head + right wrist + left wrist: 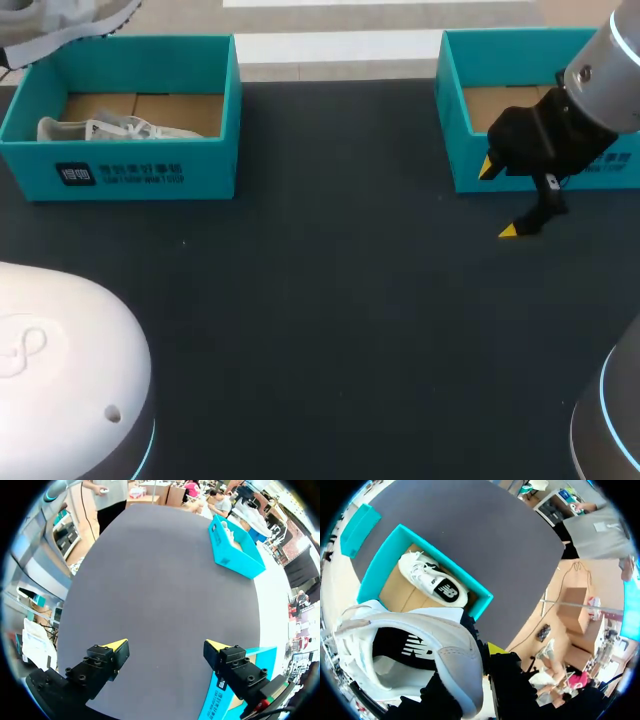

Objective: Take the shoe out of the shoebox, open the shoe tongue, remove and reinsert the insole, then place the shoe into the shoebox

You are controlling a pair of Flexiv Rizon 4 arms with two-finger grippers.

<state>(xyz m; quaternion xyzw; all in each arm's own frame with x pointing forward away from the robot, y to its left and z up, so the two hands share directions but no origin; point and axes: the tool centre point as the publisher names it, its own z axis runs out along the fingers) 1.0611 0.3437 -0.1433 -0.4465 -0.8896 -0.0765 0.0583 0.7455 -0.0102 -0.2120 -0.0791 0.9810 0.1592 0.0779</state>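
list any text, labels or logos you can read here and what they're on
Left shoebox, front wall: a dark square mark and a row of dark characters, too small to read.
Right shoebox, outer wall: dark print, too small and skewed to read.
Shoe in the box, side: white logo mark on a black patch, no legible words.
Lifted shoe, side: the same kind of logo patch, no legible words.
No readable numbers or signs.
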